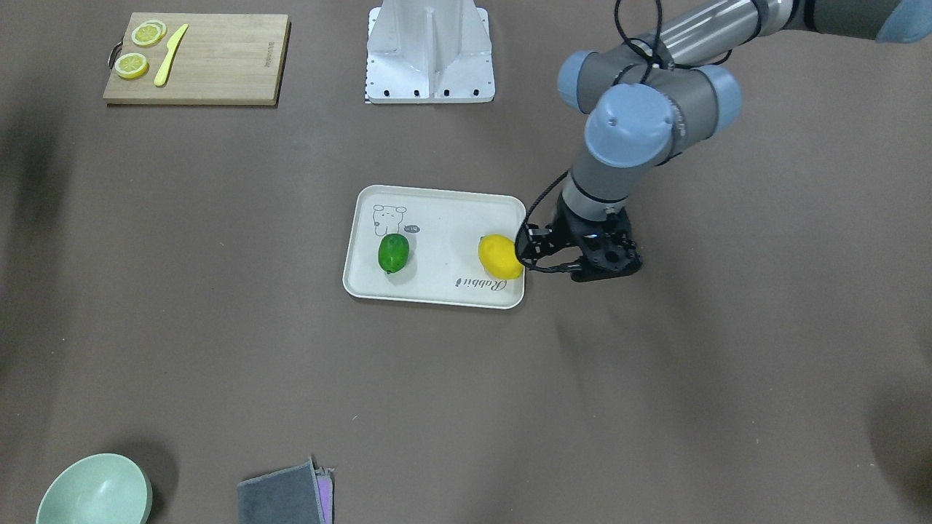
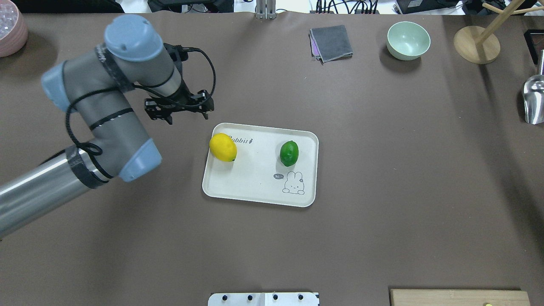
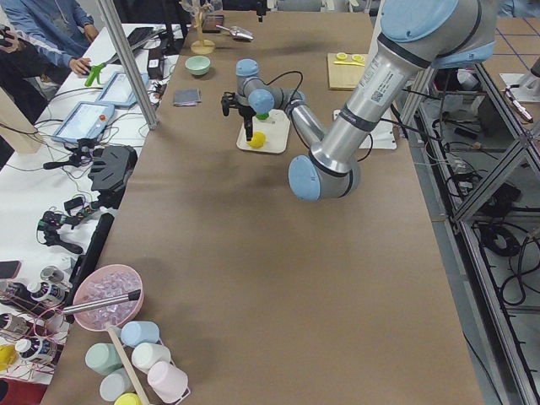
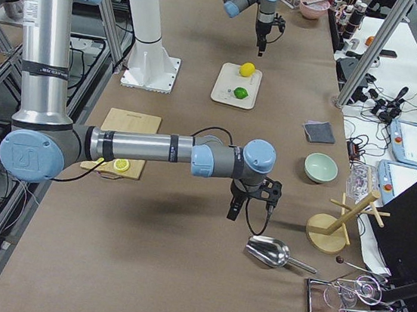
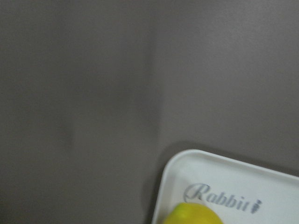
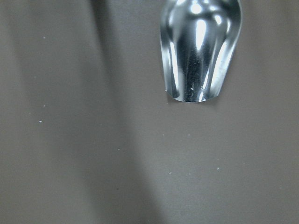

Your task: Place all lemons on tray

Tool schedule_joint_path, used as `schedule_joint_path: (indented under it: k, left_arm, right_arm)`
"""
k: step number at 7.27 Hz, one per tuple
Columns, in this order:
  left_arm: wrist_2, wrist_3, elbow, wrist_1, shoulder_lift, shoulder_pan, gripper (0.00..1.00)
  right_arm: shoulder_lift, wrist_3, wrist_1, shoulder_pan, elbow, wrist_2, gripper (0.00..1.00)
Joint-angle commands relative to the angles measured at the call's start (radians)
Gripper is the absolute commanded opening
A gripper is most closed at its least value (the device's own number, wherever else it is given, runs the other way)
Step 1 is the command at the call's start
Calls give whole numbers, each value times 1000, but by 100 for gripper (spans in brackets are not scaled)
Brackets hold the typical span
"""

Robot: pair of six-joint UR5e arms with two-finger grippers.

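The cream-white tray (image 1: 437,290) lies mid-table and holds both lemons. The yellow lemon (image 1: 500,256) rests at the tray's end nearest my left arm, by the "Rabbit" print. The green lemon (image 1: 393,252) lies near the rabbit drawing. In the overhead view the yellow lemon (image 2: 223,147) and the green lemon (image 2: 289,153) sit apart on the tray (image 2: 255,180). My left gripper (image 1: 530,255) is open and empty, raised just beside the tray's edge (image 5: 233,175), close to the yellow lemon (image 5: 194,213). My right gripper (image 4: 232,208) shows only in the exterior right view, and it is open.
A wooden cutting board (image 1: 218,65) with lemon slices and a yellow knife (image 1: 170,54) lies near the robot base (image 1: 429,54). A green bowl (image 2: 408,40), a grey cloth (image 2: 331,42) and a wooden stand (image 2: 476,44) line the far edge. A metal scoop (image 6: 201,46) lies under my right wrist.
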State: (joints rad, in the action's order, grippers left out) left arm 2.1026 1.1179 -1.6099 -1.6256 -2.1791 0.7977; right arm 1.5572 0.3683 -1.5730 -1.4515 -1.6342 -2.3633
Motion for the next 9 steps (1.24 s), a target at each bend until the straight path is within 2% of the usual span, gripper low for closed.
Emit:
schedule_joint_path:
  k: [1,3,5,7,8,9]
  left_arm:
    - [60,-203,-91,54,158,119,98]
    - [65,-344,-93,72,288,211,98]
    - [131,-560,-21,75,361,357,98]
    - [145,-795,49,76,433,507,98]
    - [219,-907,74,64,500,599,98]
    - [255,-996,80,61,557,680,98]
  right_arm:
    - [-3,-70,-50,-33,8,26,100]
    - [0,-72,-52,-41,-2,27,100]
    - [3,-87,-53,-41,-6,44,100]
    - [4,-118,-73,-46,-6,44,100]
    - [6,-136,-76,-47,-4,44,100]
    - [4,-138,-76,-47,-4,45,100]
